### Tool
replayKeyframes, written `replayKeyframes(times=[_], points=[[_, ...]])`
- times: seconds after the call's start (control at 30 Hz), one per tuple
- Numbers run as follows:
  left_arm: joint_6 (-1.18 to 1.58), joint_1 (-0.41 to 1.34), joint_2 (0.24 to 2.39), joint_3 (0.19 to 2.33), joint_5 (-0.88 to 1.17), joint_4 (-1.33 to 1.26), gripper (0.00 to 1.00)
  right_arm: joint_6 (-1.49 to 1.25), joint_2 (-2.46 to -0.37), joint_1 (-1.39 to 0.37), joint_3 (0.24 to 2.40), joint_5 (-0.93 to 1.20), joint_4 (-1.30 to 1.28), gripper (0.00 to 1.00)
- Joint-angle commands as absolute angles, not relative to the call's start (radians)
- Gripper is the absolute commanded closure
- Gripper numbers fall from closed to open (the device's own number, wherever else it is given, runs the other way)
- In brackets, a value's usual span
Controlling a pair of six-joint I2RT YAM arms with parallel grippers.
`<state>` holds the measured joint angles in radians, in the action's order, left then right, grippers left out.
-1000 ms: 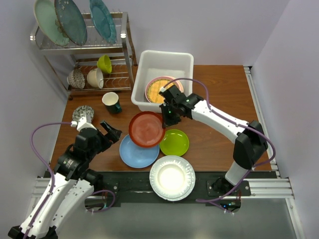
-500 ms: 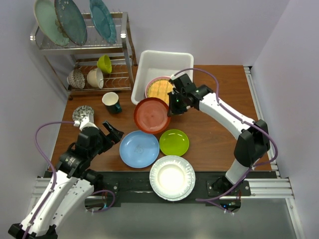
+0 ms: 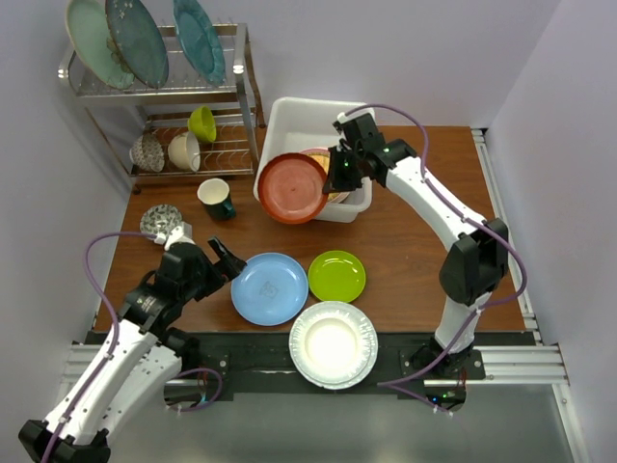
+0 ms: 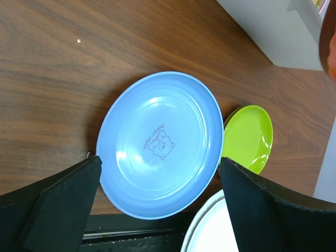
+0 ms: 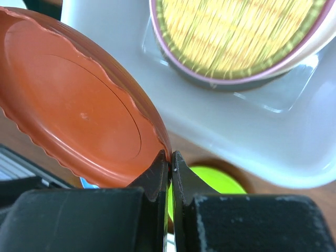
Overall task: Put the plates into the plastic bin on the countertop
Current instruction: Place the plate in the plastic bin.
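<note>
My right gripper (image 3: 336, 182) (image 5: 171, 156) is shut on the rim of the rust red plate (image 3: 292, 188) (image 5: 79, 110), which hangs tilted over the near wall of the white plastic bin (image 3: 299, 118) (image 5: 252, 147). Inside the bin lies a gold plate (image 5: 236, 31) on a pink one. On the countertop (image 3: 415, 251) lie the blue plate (image 3: 269, 287) (image 4: 160, 144), the lime green plate (image 3: 336, 276) (image 4: 248, 137) and the white fluted plate (image 3: 333, 344). My left gripper (image 3: 224, 258) (image 4: 157, 181) is open, just left of the blue plate, its fingers astride it in the left wrist view.
A wire dish rack (image 3: 159, 96) at the back left holds three large teal plates, bowls and a green cup. A dark mug (image 3: 215, 199) and a patterned bowl (image 3: 159, 220) stand on the countertop near it. Walls close in on both sides.
My right gripper has carried the rust red plate from the countertop up and back to the bin's near wall. My left gripper has moved slightly toward the blue plate.
</note>
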<state>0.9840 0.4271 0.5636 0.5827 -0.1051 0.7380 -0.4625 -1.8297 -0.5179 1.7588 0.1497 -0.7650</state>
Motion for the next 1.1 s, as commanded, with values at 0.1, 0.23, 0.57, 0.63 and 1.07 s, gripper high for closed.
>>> replayKeyframes(times=[0.1, 0.23, 0.57, 0.63, 1.07], points=[[0.963, 0.431, 0.575, 0.565, -0.071, 0.658, 0.0, -0.471, -1.893, -0.454, 1.901, 0.179, -0.775, 1.0], [0.96, 0.433, 0.587, 0.56, -0.061, 0.647, 0.0, -0.474, -1.917, -0.419, 1.924, 0.193, -0.755, 1.0], [0.973, 0.431, 0.589, 0.543, -0.051, 0.623, 0.0, -0.528, -1.997, -0.331, 1.95, 0.262, -0.674, 1.0], [0.973, 0.431, 0.584, 0.543, -0.051, 0.626, 0.0, -0.532, -2.035, -0.321, 1.985, 0.27, -0.676, 1.0], [0.969, 0.431, 0.6, 0.526, -0.032, 0.615, 0.0, -0.548, -2.201, -0.302, 2.103, 0.285, -0.704, 1.0]])
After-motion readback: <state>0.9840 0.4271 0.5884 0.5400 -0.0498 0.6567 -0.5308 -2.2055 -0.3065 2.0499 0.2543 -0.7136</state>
